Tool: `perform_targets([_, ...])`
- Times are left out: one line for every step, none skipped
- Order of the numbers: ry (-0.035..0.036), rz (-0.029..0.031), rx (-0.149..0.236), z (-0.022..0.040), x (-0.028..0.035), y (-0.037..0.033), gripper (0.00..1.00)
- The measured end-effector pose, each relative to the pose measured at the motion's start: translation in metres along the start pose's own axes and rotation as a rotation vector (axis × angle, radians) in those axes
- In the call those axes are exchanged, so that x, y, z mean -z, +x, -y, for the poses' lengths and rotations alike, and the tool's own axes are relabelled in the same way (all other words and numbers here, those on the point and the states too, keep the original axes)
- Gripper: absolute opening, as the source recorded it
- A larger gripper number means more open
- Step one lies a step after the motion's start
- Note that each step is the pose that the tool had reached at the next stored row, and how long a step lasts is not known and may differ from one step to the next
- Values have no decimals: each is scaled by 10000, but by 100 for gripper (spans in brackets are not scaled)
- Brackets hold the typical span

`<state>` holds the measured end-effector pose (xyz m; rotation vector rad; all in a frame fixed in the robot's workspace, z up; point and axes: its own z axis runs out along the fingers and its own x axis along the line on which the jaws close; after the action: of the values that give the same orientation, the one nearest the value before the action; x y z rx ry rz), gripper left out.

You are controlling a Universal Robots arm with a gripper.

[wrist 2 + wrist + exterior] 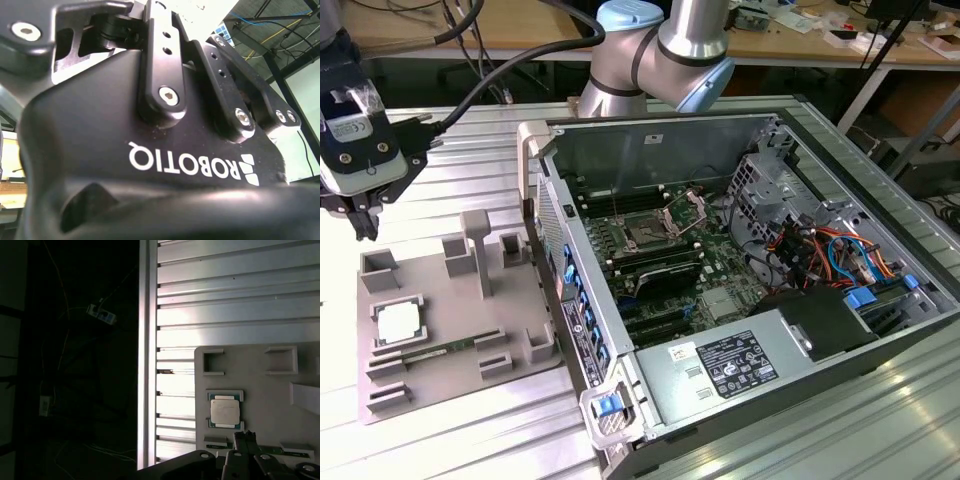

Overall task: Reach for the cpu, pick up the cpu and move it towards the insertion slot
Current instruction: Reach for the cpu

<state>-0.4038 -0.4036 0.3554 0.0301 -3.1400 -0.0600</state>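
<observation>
The cpu (398, 322) is a small flat square with a whitish-silver top. It lies face up in a shallow framed pocket of the grey plate (440, 300), at about 8 o'clock in the exterior view. In the first wrist view its lid (224, 411) looks pale and plain with a thin green rim, and any print on it is too small for me to make out. A green memory stick (430, 352) lies just beside it at 4 o'clock, on the same plate. My gripper (362, 225) hangs at about 11 o'clock from the cpu, apart from it and holding nothing that I can see. Its fingers are together. White lettering (190, 165) runs across its black body in the second wrist view. The slot (645, 235) sits well apart at 2 o'clock from the cpu, a dark square on the green board inside the open case (650, 135), with its metal bracket raised. A white printed label (735, 362) sits on the grey box at the case's 6 o'clock. All of it rests on a ribbed metal table (470, 430).
</observation>
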Motion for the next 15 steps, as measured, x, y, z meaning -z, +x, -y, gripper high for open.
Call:
perform_targets([0,0,0,0,-2,0,11])
perform_targets([0,0,-1,0,-4,1,11])
perform_targets([1,0,0,0,-6,1,11])
perform_targets([0,0,0,0,-9,2,11])
perform_targets([0,0,0,0,-11,2,11])
perform_targets([0,0,0,0,-17,3,11])
perform_targets([0,0,0,1,-21,3,11])
perform_targets([0,0,0,1,-27,4,11])
perform_targets([0,0,0,1,-30,5,11])
perform_targets([0,0,0,1,-33,5,11])
perform_targets([1,0,0,1,-37,6,11])
perform_targets([0,0,0,1,-40,6,11])
perform_targets([1,-1,-1,2,-44,6,11])
perform_targets([1,-1,0,2,-47,6,11])
perform_targets([0,-1,0,2,-50,6,11])
